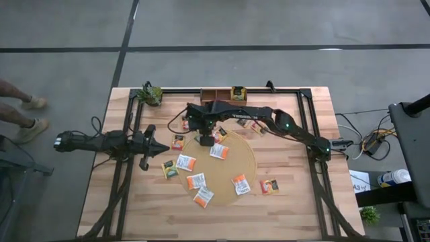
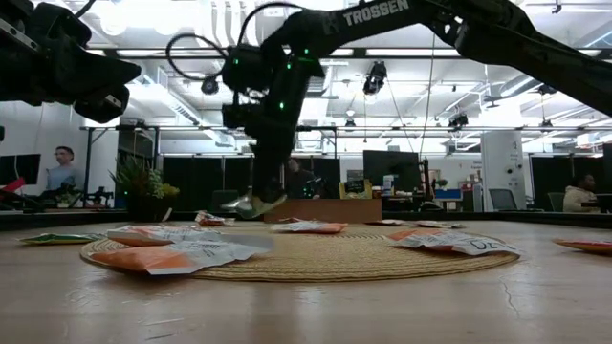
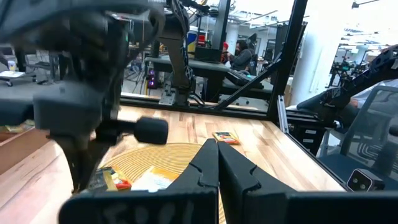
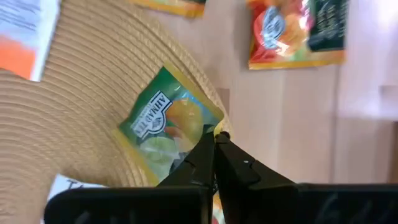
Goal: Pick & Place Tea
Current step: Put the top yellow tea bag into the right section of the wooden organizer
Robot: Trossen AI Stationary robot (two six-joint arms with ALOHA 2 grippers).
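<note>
With the right claw (image 4: pixel 214 146) clamped on the edge of the green tea sachet (image 4: pixel 168 124) at the round mat's (image 4: pixel 81 124) rim, lift straight up without dragging neighbouring sachets; the left claw (image 1: pixel 160 149) waits closed over the worktop (image 1: pixel 289 202).

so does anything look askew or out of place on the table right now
Mostly the flat square tea sachets scattered at odd angles on and around the round woven tan mat. One green-and-yellow sachet hangs tilted from the shut right gripper, pinched by one corner above the mat's edge.
</note>
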